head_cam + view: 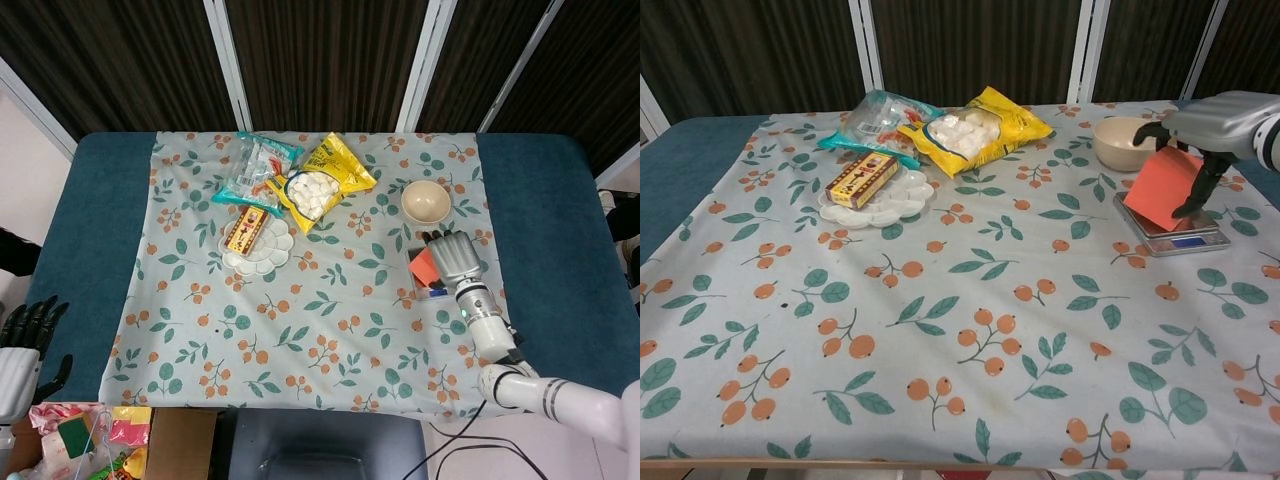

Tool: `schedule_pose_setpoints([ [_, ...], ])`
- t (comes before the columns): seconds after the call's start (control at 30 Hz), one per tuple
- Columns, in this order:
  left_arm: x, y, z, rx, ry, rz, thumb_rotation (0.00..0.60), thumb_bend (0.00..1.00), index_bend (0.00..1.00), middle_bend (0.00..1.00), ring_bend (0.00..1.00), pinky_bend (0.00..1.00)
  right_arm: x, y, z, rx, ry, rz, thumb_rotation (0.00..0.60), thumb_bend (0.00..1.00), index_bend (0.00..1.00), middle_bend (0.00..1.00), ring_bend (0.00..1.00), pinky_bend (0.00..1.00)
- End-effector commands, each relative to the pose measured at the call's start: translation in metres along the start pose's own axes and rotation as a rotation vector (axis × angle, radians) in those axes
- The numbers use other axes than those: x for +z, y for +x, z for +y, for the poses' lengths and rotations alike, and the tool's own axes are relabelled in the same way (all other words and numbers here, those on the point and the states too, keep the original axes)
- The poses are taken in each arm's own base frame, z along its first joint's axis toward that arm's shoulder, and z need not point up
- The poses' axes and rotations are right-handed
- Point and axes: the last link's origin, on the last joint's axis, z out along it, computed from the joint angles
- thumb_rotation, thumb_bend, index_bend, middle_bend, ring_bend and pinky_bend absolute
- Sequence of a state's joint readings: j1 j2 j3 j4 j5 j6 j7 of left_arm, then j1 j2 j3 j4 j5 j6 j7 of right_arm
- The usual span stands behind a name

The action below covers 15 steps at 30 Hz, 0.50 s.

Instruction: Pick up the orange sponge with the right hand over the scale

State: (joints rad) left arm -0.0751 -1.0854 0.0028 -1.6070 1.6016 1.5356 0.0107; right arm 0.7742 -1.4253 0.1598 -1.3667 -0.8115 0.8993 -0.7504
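We are letting go of the orange sponge point(1160, 188) with the right hand point(1212, 122) – fingers opening above its upper edge, thumb at its near-right side. The sponge is hanging tilted, its lower corner over the near-left part of the scale point(1168, 228); in the head view it is covering the left part of the scale point(433, 284), and whether the corner is touching the platform we cannot tell.

To do this step well we are judging that the sponge should be kept centred over the scale platform, not over its left edge, and level rather than corner-down. We are watching the beige bowl point(1127, 142) just behind the scale – the wrist is passing close to it, and a bump looks possible. We are also keeping the squeeze light, since a sponge will likely deform and slip if pinched only at the edge.

The left hand point(22, 345) is sitting far left of the scale, off the cloth, fingers apart and holding nothing.
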Motion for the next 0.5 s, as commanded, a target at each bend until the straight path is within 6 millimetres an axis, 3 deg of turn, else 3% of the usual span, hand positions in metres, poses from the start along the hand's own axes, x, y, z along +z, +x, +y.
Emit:
schedule_pose_setpoints([
  [0.03, 0.000, 0.000, 0.000, 0.000, -0.002, 0.001, 0.600, 0.45, 0.00, 0.00, 0.03, 0.03, -0.003, 0.004, 0.001, 0.009, 0.011, -0.021, 0.600, 0.24, 0.01, 0.21, 0.17, 0.34],
  [0.37, 0.000, 0.000, 0.000, -0.001, -0.001, 0.004, 0.600, 0.45, 0.00, 0.00, 0.02, 0.03, -0.014, 0.012, 0.015, 0.014, -0.002, 0.008, 0.600, 0.24, 0.00, 0.13, 0.09, 0.26],
  [0.5, 0.000, 0.002, 0.000, -0.002, -0.002, 0.010, 0.600, 0.45, 0.00, 0.00, 0.02, 0.03, -0.035, 0.021, 0.030, 0.067, -0.018, 0.076, 0.600, 0.24, 0.00, 0.10, 0.06, 0.22],
])
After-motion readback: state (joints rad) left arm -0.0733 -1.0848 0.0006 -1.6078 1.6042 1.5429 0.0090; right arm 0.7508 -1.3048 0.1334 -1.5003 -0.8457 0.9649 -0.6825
